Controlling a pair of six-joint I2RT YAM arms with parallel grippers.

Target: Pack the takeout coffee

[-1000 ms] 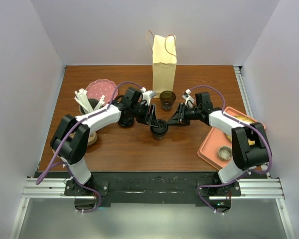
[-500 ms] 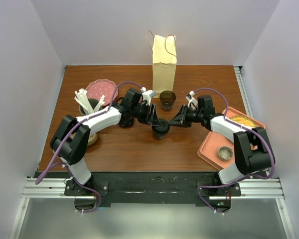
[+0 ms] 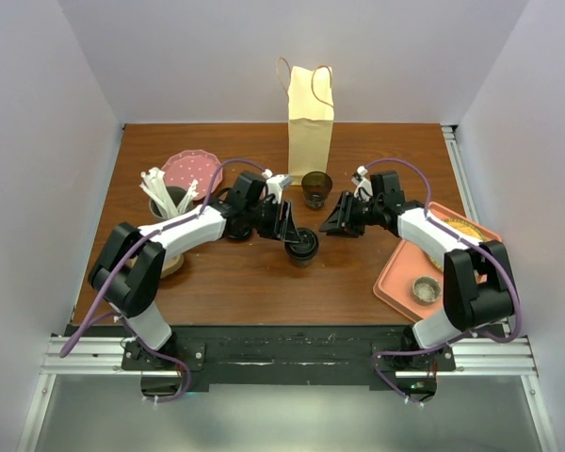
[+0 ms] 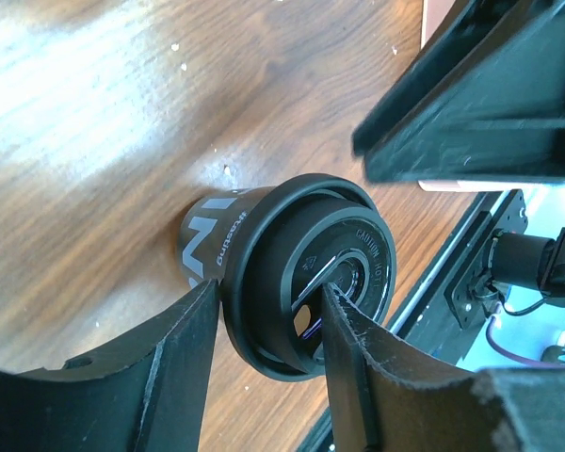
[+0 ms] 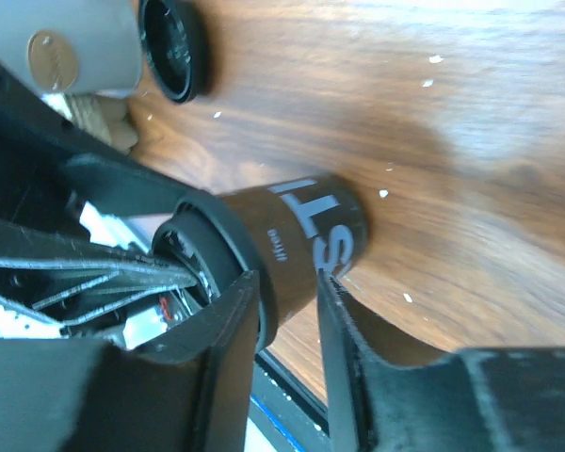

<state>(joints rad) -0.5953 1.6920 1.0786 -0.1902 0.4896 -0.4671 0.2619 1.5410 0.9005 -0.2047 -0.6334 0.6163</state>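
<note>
The takeout coffee (image 3: 301, 246) stands upright on the tabletop (image 3: 254, 282), the 2 fingers of the left gripper (image 3: 288, 230) apart at its black lid, not clamped on it. The right gripper (image 3: 326, 226) hangs just beside the coffee on the opposite side, its fingers apart and clear of it. The paper bag (image 3: 311, 122) stands well beyond both grippers.

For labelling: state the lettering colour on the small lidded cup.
Pale grey on the dark black-lidded takeout cup; best in right wrist view.

White-and-black arms (image 3: 184, 226), purple cables (image 3: 235, 159), black left claw (image 4: 270, 301) and right claw (image 5: 287, 282)
</note>
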